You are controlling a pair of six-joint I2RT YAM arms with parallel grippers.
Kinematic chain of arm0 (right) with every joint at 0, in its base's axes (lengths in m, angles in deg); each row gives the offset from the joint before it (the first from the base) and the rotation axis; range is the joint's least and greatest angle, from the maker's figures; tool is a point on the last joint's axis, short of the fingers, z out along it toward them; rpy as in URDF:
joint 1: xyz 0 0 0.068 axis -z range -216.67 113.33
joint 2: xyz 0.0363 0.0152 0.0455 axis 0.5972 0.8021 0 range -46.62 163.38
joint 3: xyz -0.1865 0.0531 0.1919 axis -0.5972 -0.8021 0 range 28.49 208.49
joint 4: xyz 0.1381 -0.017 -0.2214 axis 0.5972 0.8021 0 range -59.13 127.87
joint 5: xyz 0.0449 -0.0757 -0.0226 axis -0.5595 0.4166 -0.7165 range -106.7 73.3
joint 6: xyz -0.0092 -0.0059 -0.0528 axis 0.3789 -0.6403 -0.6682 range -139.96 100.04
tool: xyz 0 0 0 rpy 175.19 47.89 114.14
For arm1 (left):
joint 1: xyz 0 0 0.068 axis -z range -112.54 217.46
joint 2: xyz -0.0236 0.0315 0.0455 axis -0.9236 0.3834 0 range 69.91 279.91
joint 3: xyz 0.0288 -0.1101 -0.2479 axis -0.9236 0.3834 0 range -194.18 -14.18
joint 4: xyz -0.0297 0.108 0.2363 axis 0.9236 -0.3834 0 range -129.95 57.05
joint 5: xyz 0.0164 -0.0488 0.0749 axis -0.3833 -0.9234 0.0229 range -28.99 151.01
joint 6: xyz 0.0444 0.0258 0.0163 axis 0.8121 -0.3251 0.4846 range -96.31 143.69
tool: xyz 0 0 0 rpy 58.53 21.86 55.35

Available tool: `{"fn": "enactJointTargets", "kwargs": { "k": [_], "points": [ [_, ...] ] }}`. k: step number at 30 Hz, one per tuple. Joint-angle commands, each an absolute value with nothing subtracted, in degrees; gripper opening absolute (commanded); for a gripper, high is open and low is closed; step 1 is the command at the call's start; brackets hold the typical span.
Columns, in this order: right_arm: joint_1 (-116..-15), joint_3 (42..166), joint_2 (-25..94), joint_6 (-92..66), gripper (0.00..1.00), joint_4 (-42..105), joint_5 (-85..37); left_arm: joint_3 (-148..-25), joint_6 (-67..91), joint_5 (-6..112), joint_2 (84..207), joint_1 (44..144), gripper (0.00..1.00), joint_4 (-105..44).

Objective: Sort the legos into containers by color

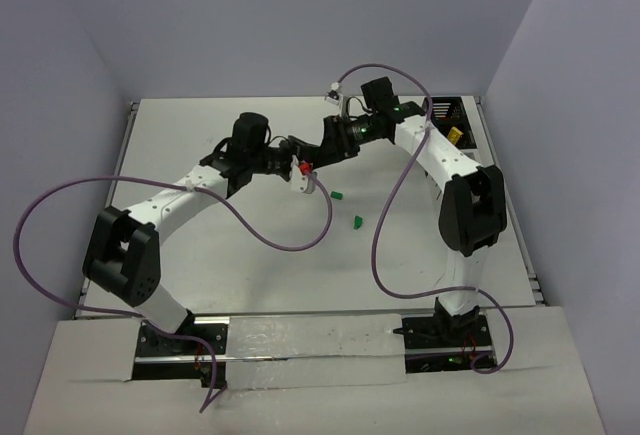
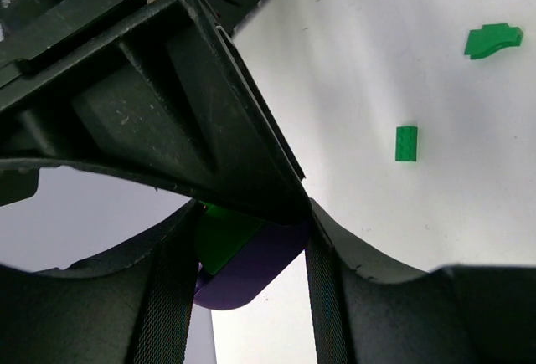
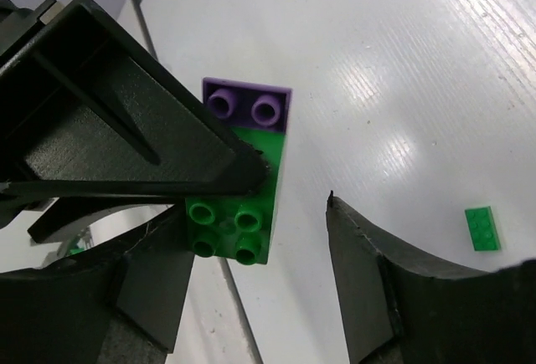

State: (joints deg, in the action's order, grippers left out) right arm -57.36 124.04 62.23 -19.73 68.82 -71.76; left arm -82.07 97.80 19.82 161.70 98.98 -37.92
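Legos (image 3: 251, 171) stack pinched in left gripper (image 2: 251, 243), gap beside right gripper's (image 3: 251, 209) finger (image 3: 368, 272).

Bright even light w/ soft shadows

- The white table (image 1: 250, 285) I work over is flat and somewhat glossy, with metal rails along its left and right edges.
- A small green brick (image 2: 406, 143) lies flat on it, near the middle.
- A curved green piece (image 2: 492, 40) lies near that brick, not touching it.
- At the far right corner stands the container rack (image 1: 452, 120); I see its black slatted end, with something yellow inside.
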Motion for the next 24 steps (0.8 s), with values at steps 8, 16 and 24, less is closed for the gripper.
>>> {"fn": "enactJointTargets", "kwargs": {
  "k": [8, 16, 24],
  "points": [
    [-55.0, 128.0, 61.9, -16.5, 0.66, 64.3, -78.1, -83.3, 95.3, 18.2, 160.0, 100.0, 0.00, -35.0],
    [-54.7, 126.8, 60.6, -17.5, 0.53, 64.6, -76.4, -83.7, 93.9, 18.2, 160.4, 100.1, 0.00, -34.6],
    [-54.9, 127.9, 61.5, -19.3, 0.33, 67.4, -75.2, -84.5, 92.8, 18.3, 161.1, 100.1, 0.02, -34.2]
  ]
}}
